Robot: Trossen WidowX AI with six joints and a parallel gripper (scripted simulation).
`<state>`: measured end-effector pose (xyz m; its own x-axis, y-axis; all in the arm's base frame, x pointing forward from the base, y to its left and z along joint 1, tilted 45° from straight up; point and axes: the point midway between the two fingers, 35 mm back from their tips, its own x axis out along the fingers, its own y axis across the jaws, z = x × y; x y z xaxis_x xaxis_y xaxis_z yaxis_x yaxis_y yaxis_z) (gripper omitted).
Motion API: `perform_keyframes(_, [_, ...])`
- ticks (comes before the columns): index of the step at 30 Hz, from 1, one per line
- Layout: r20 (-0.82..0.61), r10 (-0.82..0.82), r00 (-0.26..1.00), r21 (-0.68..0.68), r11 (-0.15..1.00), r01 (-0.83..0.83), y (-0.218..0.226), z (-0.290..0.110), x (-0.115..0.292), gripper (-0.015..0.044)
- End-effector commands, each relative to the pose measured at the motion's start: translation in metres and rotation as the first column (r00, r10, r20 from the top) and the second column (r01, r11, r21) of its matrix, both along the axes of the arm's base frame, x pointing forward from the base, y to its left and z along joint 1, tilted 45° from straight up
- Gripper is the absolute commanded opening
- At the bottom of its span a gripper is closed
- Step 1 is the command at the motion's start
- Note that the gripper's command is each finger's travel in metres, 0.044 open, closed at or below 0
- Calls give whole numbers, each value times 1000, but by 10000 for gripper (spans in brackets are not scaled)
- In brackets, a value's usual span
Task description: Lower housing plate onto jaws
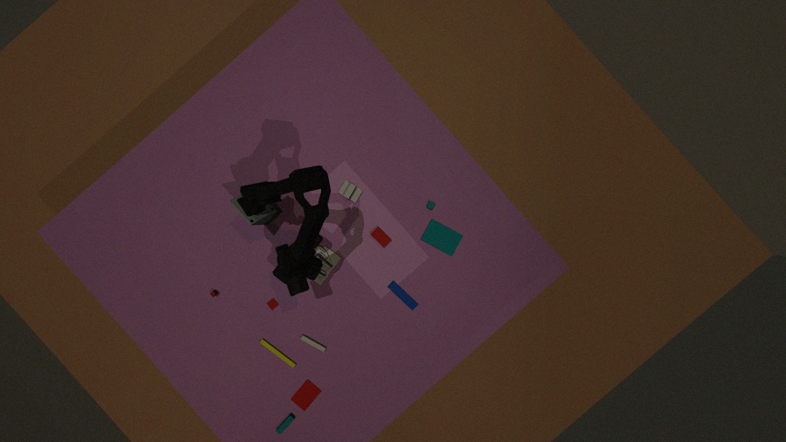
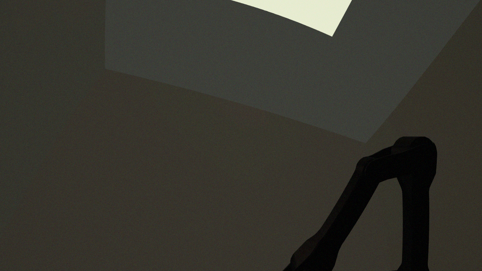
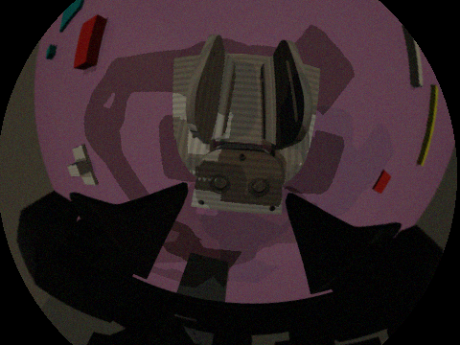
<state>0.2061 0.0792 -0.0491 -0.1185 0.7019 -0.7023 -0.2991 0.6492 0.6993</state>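
Note:
In the wrist view the housing plate (image 3: 240, 168), a small brownish plate with two round heads, lies over the front of the pale ribbed base (image 3: 184, 72) (image 1: 331, 260). It looks roughly level; whether it is fully down on the stubs cannot be told. Two jaws, the left (image 3: 208, 91) and the right (image 3: 290, 96), stand up like fins behind it, apart from each other. My gripper (image 3: 237, 194) is open, with one dark finger on each side of the plate and nothing held. In the top view the arm hides the fingers and the plate; the exterior view shows only upper arm links.
A pale grooved block (image 1: 350, 191) (image 3: 81, 165) and a red block (image 1: 381, 236) (image 3: 90, 42) lie off to one side. A small red block (image 1: 272, 304) (image 3: 381, 182), a yellow bar (image 1: 277, 352) (image 3: 428, 125) and a white bar (image 1: 313, 342) lie on the other. A blue bar (image 1: 403, 294) lies farther out.

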Motion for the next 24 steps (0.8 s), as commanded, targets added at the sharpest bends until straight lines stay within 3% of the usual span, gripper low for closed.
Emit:
perform_keyframes(1, [22, -6, 1000, -10, 1000, 6, -29, 27, 10, 440])
perform_keyframes(4, [21, -5, 1000, -7, 1000, 5, -44, 44, 9, 440])
perform_keyframes(10, [21, -15, 1000, -5, 1000, 15, -40, 38, 10, 440])
perform_keyframes(15, [20, -6, 1000, -9, 1000, 6, -78, 79, 0, 440])
perform_keyframes(24, [20, -5, 1000, -9, 1000, 5, -80, 81, -1, 440])
